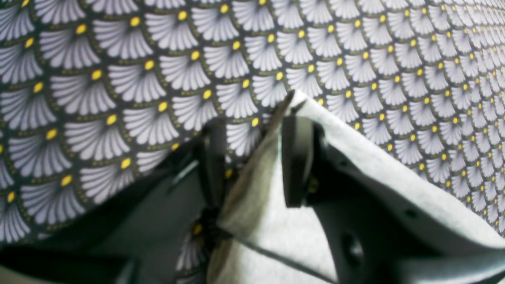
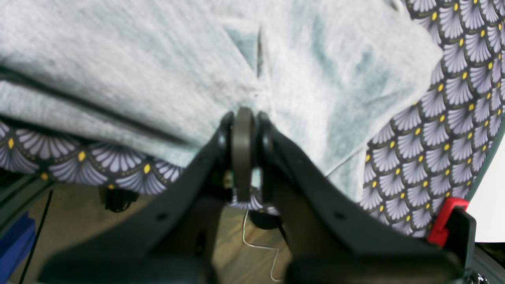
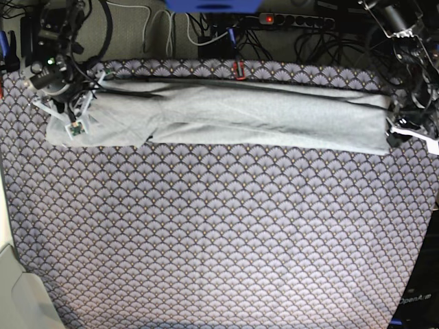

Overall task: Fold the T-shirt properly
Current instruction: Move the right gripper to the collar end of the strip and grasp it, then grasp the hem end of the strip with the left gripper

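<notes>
The light grey T-shirt (image 3: 260, 113) lies as a long folded band across the far part of the table, plain side up. At its left end in the base view, my right gripper (image 3: 72, 110) is shut on the T-shirt (image 2: 158, 59), its fingertips (image 2: 242, 114) pinching the cloth near the table's edge. At the band's right end sits my left gripper (image 3: 396, 133). In the left wrist view the left gripper (image 1: 252, 157) stands open, with a raised edge of the T-shirt (image 1: 256, 185) between its fingers. A gap shows beside the left finger (image 1: 211, 157), and the right one is in front of the cloth.
The fan-scale tablecloth (image 3: 219, 233) covers the whole table. Red clamps (image 3: 240, 68) (image 2: 446, 217) hold it at the far edge. Cables and a power strip (image 3: 295, 20) lie behind the table. A white object (image 3: 20, 295) stands at the near left corner.
</notes>
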